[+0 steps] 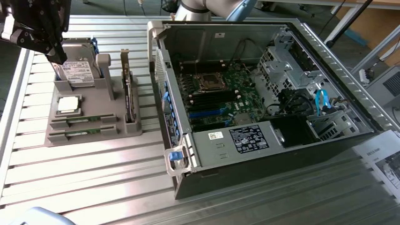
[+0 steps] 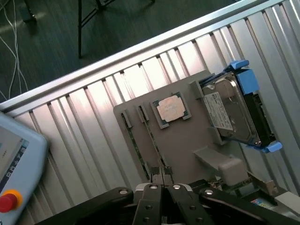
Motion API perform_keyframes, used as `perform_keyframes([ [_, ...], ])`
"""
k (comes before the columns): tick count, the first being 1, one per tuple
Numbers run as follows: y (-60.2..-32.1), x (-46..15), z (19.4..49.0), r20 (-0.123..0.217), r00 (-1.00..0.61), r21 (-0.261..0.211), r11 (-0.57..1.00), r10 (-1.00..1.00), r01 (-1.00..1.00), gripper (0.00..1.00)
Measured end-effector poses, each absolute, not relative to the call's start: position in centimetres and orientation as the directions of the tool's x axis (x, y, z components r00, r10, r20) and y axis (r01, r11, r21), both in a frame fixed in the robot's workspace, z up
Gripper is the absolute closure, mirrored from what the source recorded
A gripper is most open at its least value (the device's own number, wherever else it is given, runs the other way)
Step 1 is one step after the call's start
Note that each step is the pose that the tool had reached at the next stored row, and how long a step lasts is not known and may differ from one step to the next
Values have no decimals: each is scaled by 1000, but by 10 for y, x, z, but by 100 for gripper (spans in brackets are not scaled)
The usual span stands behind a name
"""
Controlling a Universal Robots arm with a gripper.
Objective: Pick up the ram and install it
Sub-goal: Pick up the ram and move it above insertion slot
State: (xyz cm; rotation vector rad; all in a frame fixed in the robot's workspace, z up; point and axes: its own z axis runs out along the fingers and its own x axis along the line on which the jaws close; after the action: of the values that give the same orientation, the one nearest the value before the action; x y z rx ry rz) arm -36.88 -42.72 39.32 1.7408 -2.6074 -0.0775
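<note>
My jaws are pressed together with nothing between them, and they hang high above the grey holder (image 1: 93,112) (image 2: 187,140) at the exterior view's left, touching nothing. Through the wrist view, my closed tips line up over one end of the ram stick beside the processor (image 1: 84,123) (image 2: 152,138). It lies on edge in its slot in the holder, a thin green strip. The outer ram stick (image 1: 81,135) (image 2: 134,140) sits in the next slot, parallel and just beside the first. Neither has been lifted.

Past the sticks, the square silver processor (image 1: 69,104) (image 2: 171,108) lies flat in its recess. Beyond it a hard drive (image 1: 78,70) (image 2: 232,112) with blue rails stands on edge between the holder's posts. An upright card (image 1: 128,89) stands along the holder's side nearest the computer.

The holder rests on the ribbed metal bench (image 1: 93,178) (image 2: 93,103). Beside it on the exterior view's right lies the open computer case (image 1: 187,37), its motherboard (image 1: 218,93) exposed. In the wrist view, a pale pendant (image 2: 18,154) with a red button (image 2: 7,201) lies well apart from the holder.
</note>
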Motion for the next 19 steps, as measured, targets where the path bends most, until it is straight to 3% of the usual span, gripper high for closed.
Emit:
perform_keyframes([
  [19, -427, -369, 393, -23, -172, 44, 170, -985, -984, 90],
])
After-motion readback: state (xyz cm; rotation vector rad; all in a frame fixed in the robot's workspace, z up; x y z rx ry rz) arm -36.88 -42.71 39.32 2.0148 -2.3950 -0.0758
